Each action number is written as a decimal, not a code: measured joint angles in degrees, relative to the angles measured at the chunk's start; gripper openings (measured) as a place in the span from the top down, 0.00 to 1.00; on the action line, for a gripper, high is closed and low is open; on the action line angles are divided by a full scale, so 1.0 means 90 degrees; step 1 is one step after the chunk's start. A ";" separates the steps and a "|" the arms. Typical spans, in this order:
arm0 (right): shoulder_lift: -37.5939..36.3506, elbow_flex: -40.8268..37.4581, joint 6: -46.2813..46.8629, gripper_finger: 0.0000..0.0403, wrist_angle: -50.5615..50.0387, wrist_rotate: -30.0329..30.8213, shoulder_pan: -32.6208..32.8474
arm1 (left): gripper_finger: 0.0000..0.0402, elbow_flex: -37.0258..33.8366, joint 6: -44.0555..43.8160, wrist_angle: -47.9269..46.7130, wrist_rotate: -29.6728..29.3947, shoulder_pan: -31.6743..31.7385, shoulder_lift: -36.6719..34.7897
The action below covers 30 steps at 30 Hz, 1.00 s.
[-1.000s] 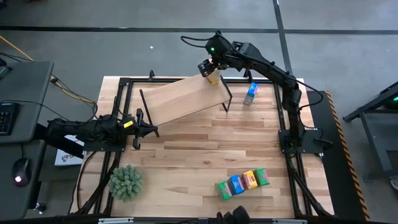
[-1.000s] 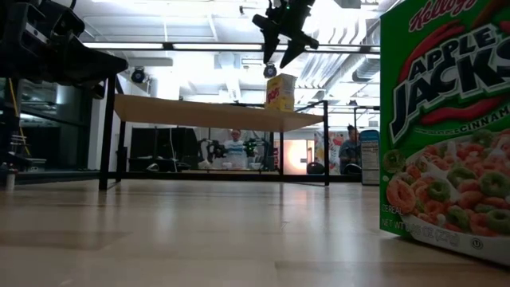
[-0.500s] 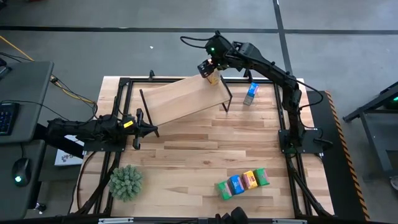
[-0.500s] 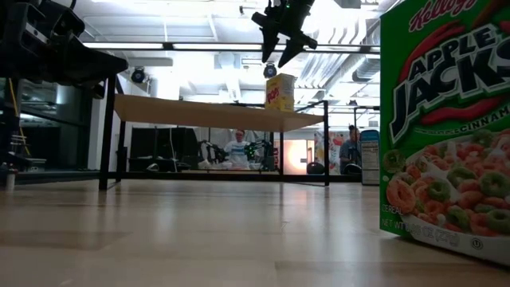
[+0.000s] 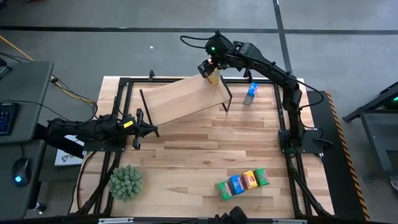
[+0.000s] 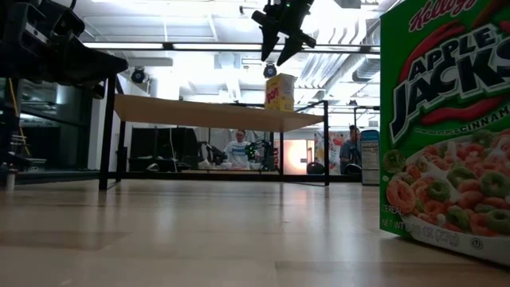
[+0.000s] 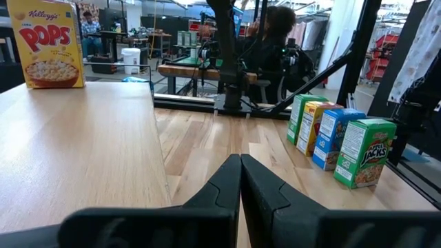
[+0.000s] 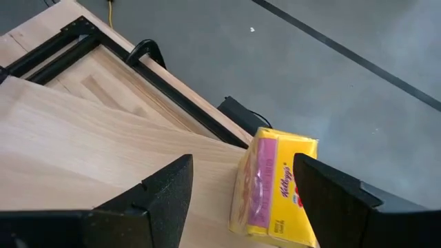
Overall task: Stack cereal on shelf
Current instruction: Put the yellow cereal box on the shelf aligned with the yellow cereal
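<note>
A yellow cereal carton stands upright on its bottom on the far right corner of the sloped light-wood shelf. It also shows in the low view and the left wrist view. My right gripper hangs open just above it, one finger on either side in the right wrist view, touching nothing. A blue carton stands on the table right of the shelf. Several cartons stand in a row near the front right. My left gripper is shut and empty at the shelf's near left.
A spiky green plant sits at the table's near left corner. The shelf's black legs and frame stand on the far half of the table. The green Apple Jacks carton fills the low view's right side. People show in the room behind.
</note>
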 joint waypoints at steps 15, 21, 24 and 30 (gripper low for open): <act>0.0000 0.0000 -0.0212 0.40 0.0083 -0.0020 0.0000 | 0.99 0.0000 -0.0163 -0.0020 0.0208 -0.0002 0.0000; 0.0000 0.0000 -0.0195 0.40 0.0083 -0.0020 0.0000 | 0.99 0.0029 -0.0186 -0.0011 0.0748 -0.0002 0.0000; 0.0000 0.0000 -0.0193 0.40 0.0085 -0.0020 0.0000 | 0.99 0.0140 -0.0311 0.0008 0.1020 -0.0002 0.0000; 0.0000 0.0000 -0.0193 0.40 0.0087 -0.0018 0.0000 | 0.99 0.0398 -0.0734 0.0007 0.1418 -0.0002 0.0000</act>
